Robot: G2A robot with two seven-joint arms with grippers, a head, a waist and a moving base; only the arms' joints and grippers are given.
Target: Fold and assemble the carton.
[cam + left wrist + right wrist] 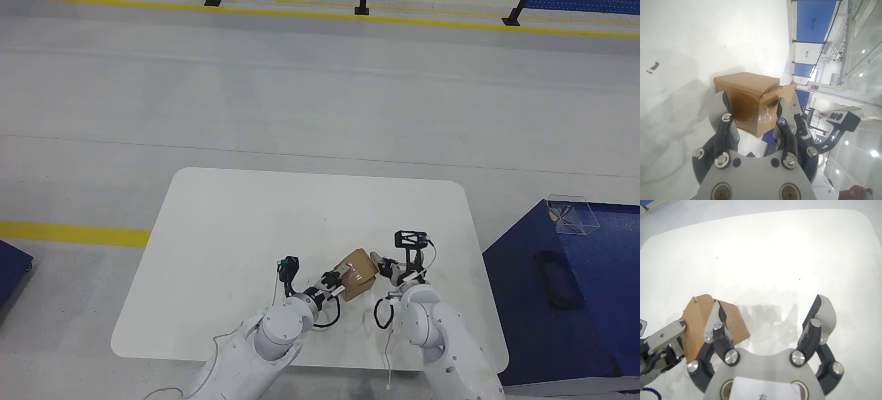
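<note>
carton [356, 274] sat low and centre-right in the top view, above the tabletop [250, 220], pinched by the left end effector [753, 106]. the right end effector [769, 303] hung spread beside it. too hard a squeeze could rip the torn corner [762, 95] wider, or the loose flap [786, 92] could spring open.

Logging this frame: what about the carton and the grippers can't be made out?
1. Top view: the carton is too small to show which flaps are folded.
2. Left wrist view: fingers of the left gripper cover the carton's side edges, and its flap runs behind one.
3. Right wrist view: a finger of the right gripper crosses the carton, hiding that face; whether its base rests on the table is unseen.
</note>
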